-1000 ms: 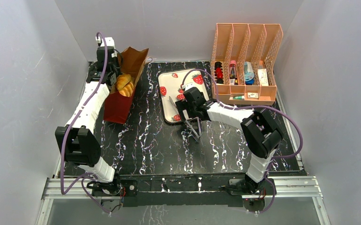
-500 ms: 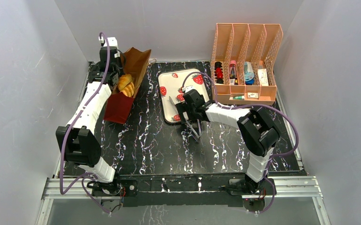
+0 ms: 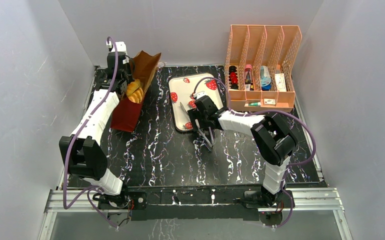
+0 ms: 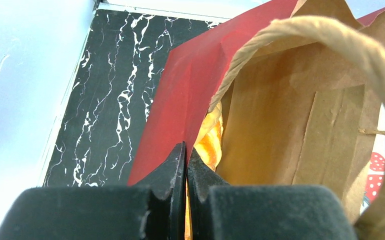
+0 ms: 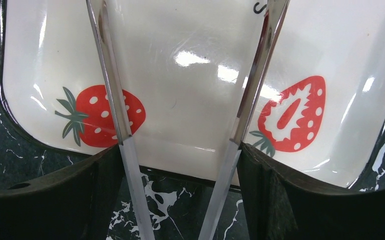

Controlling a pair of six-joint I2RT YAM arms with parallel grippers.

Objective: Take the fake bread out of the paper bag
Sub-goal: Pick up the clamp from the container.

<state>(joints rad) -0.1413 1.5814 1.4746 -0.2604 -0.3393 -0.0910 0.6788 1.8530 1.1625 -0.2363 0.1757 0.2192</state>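
The paper bag (image 3: 129, 109), brown above and red below, stands upright at the far left with its mouth open upward. Orange fake bread (image 3: 134, 90) shows in its mouth. My left gripper (image 3: 124, 83) is shut on the bag's red-lined rim. In the left wrist view that gripper (image 4: 186, 150) pinches the rim of the bag (image 4: 280, 115), with bread (image 4: 211, 142) just behind it. A twine handle (image 4: 340, 35) arcs overhead. My right gripper (image 5: 178, 150) presses both arms of the metal tongs (image 5: 245, 110) at the near edge of the strawberry tray (image 5: 180, 60).
The strawberry-print tray (image 3: 180, 87) lies at the table's middle back, and the tongs (image 3: 208, 137) reach from it toward me. An orange file organizer (image 3: 263, 65) with small items stands at the back right. Grey walls close in on three sides.
The left gripper has shifted slightly toward the table's middle with the bag's rim. The right gripper's fingers have closed in onto the tongs' arms.
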